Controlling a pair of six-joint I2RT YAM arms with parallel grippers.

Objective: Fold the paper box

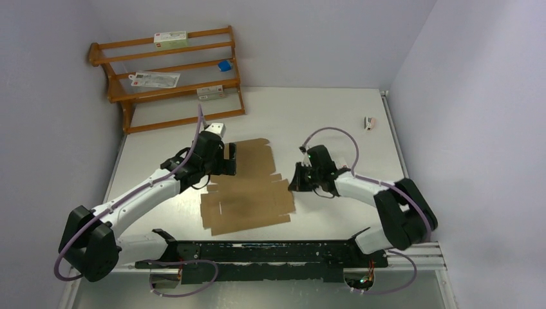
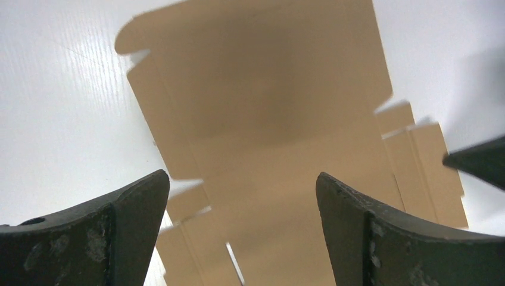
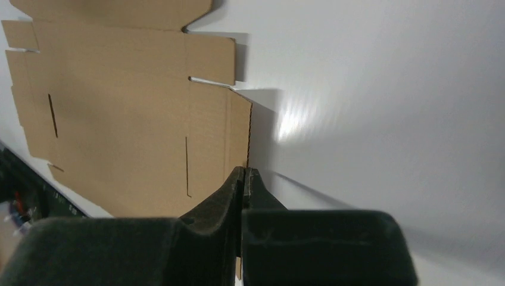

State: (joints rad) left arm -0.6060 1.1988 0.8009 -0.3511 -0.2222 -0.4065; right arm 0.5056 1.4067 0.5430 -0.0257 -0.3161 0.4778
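The paper box is a brown die-cut cardboard sheet lying flat and unfolded on the white table. My left gripper is open and hovers over the sheet's far left part; in the left wrist view the cardboard fills the space between its fingers. My right gripper is shut on the sheet's right side flap, pinching its edge; the right wrist view shows the flap standing slightly lifted, with its edge clamped between my closed jaws.
A wooden rack with small white cartons and a blue item stands at the back left. A small object lies at the far right of the table. A black rail runs along the near edge.
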